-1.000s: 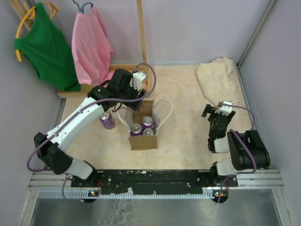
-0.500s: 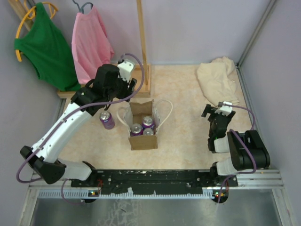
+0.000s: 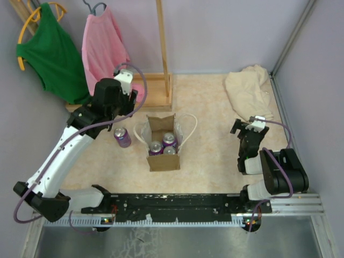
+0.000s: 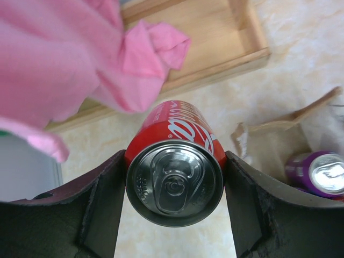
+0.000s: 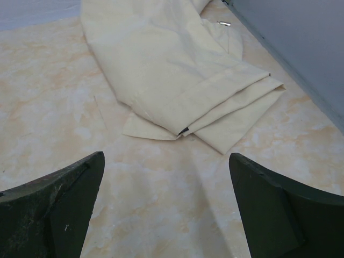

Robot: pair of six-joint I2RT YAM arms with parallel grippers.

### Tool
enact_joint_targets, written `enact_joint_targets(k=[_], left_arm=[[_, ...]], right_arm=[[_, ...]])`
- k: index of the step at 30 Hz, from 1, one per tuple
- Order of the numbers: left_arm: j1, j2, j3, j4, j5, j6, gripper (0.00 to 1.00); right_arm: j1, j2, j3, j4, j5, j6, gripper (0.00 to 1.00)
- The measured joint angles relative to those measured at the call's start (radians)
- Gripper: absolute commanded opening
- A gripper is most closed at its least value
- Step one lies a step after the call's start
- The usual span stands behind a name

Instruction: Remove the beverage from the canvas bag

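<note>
Overhead view of two robot arms at the near edge of a pale marbled table. At the table's middle, a small brown bag, upright and open at the top, white handles splayed to both sides. Inside the bag, three purple cans, tops up, packed toward the near end. Just left of the bag and not touching it, a fourth can, also purple, on the table.

Left arm stretched far and to the left. Left gripper beyond and left of the bag, near the foot of a wooden rack. Clamped on a red can, one dark finger pressed against each side. Silver top and pull tab toward the wrist camera, white script along the red side. Outside the bag entirely; no telling whether its base touches the table. Behind the can in the wrist view, the hem of a pink shirt, the rack's flat base, and at lower right the bag's open edge with one purple can showing inside.

Right arm folded at the right side, well apart from the bag. Right gripper spread wide with nothing between its fingers, pointed at the table near a folded cream cloth in the far right corner.

At the back left, a green shirt on a yellow hanger, with the pink shirt hanging beside it.
</note>
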Motion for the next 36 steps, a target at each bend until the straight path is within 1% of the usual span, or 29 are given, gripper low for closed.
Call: enact_joint_targets(k=[7,14,21,25,36], left_arm=[[0.163,-0.074,-0.117,-0.036,0.010,-0.020,0.00],[0.235,-0.090,-0.186,-0.035,0.033,-0.031,0.00],[0.344,-0.091,-0.335,-0.006,0.097,-0.065,0.00],[0.365,-0.110,-0.383,0.058,0.106,-0.080,0.00],[0.388,-0.103,-0.415,0.107,0.111,-0.101,0.00]], right_arm=[[0.000,0.000,0.000,0.000,0.000,0.000,0.99],[0.000,0.000,0.000,0.000,0.000,0.000,0.99],[0.000,0.000,0.000,0.000,0.000,0.000,0.99],[0.000,0.000,0.000,0.000,0.000,0.000,0.99],[0.000,0.000,0.000,0.000,0.000,0.000,0.99]])
